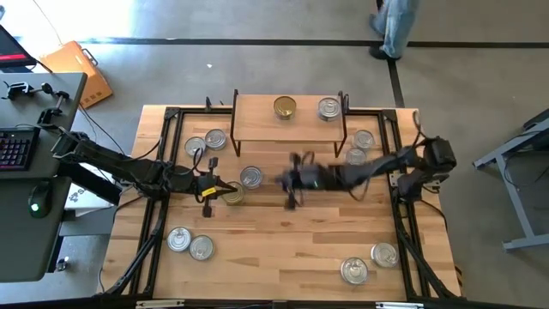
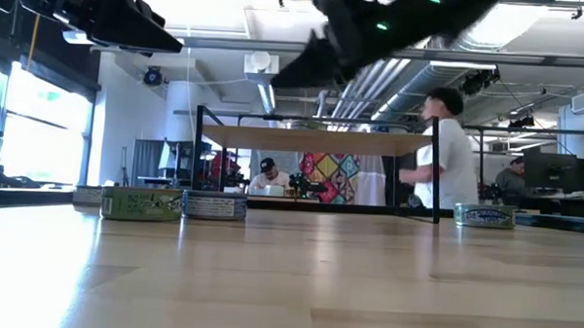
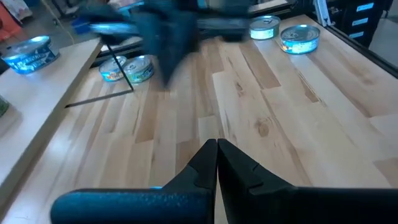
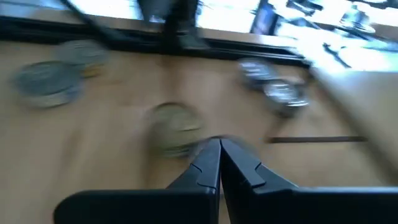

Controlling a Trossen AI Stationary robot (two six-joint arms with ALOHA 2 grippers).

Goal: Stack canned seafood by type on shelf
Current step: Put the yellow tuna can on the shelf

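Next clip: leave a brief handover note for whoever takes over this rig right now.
Left gripper: shut, empty, raised over mid-table near a gold-lidded round tin. Right gripper: shut, empty, blurred over the centre.
Light wooden shelf on black legs carries two tins, one gold-lidded, one silver-lidded, set apart.
Done: two tins shelved, nothing stacked.
Left: about ten silver-lidded tins scattered on the wooden tabletop need shelving by type.

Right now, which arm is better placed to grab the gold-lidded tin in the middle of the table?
Left, I'd judge. The left gripper hovers well above the gold-lidded tin, fingers shut and empty. The right gripper is farther off, past a silver tin.
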